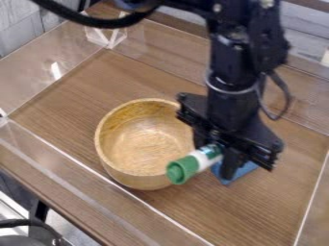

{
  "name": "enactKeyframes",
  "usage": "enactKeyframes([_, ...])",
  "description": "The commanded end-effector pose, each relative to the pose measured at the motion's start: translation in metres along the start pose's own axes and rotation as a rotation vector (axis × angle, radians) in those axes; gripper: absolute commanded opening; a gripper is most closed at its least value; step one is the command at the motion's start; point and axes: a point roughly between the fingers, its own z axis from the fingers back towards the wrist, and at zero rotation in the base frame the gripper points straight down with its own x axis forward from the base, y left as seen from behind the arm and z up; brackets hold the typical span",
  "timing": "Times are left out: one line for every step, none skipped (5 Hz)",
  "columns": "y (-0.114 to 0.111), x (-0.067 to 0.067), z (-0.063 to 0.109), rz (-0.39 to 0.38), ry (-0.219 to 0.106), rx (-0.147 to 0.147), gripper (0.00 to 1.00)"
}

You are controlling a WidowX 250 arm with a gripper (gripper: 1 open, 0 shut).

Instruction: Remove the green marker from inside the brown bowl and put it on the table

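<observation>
Clamped in the downward-pointing pincer, the green marker is held tilted, cap outward, just past the brown bowl rim, above bare bench.

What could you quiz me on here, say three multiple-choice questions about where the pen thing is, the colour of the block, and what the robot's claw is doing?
1. Where is the white-barrelled, green-capped marker?
A. Lying flat in the bottom of the bowl
B. Held in the air over the near right rim of the round light-brown wooden bowl
C. Lying on the table by the far wall

2. What colour is the rectangular block behind the gripper?
A. Blue
B. Red
C. Yellow

3. What is the black gripper doing?
A. Open and empty
B. Shut on the marker
C. Shut on the block

Answers: 1 B, the marker's cap sticks out past the bowl's rim, gripped by the claw. 2 A, blue shows beside the fingers. 3 B, the barrel runs between the closed fingers.
</observation>
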Motion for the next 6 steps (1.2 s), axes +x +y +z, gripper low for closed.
enactKeyframes([-0.0098,0.0100,0.0078,0.001,-0.053,-0.013,0.00])
enactKeyframes([-0.0101,0.0101,0.0059,0.006,-0.060,-0.016,0.00])
enactKeyframes([-0.0104,0.0100,0.0036,0.012,-0.065,-0.016,0.00])
enactKeyframes([-0.0092,0.0115,0.0024,0.014,-0.068,-0.017,0.00])
enactKeyframes([-0.0078,0.0134,0.0011,0.015,-0.071,-0.019,0.00])
enactKeyframes([-0.0060,0.0156,0.0000,0.015,-0.076,-0.021,0.00])
